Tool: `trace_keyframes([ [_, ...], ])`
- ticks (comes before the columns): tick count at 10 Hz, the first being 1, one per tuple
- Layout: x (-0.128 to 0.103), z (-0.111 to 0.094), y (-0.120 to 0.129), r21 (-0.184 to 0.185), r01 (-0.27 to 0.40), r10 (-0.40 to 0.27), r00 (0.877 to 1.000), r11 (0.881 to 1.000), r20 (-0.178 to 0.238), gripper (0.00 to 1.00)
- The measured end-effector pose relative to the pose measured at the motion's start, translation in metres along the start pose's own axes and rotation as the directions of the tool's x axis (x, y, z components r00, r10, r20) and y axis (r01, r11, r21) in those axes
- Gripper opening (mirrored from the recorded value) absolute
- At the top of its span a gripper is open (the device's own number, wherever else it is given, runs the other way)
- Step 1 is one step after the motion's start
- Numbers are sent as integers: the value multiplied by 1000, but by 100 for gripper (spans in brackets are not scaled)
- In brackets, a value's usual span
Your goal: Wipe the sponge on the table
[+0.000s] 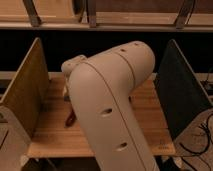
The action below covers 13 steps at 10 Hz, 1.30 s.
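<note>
The table is a light-brown wooden plank top between two upright side panels. My beige arm rises from the bottom middle and bends over the table, covering most of its centre. The gripper is mostly hidden behind this arm, partly showing at its left edge, over the left part of the table, and it is shut. No sponge shows; it is hidden or out of view. A small reddish-brown thing pokes out from behind the arm's left side, lying on the wood.
A tan wooden panel stands at the table's left end and a dark panel at its right end. Black cables hang at the right. A shelf rail runs across the back.
</note>
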Motion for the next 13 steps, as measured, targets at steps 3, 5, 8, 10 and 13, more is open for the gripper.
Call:
trace_keyframes([
  [3, 45, -5, -9, 7, -82, 82, 996, 997, -35, 0],
  [5, 78, -9, -22, 27, -167, 168, 984, 986, -64, 0],
  [8, 106, -12, -40, 57, -265, 270, 959, 962, -86, 0],
  [10, 106, -12, -37, 57, -262, 266, 960, 963, -88, 0],
  [13, 108, 7, -44, 73, -284, 291, 948, 956, -130, 0],
])
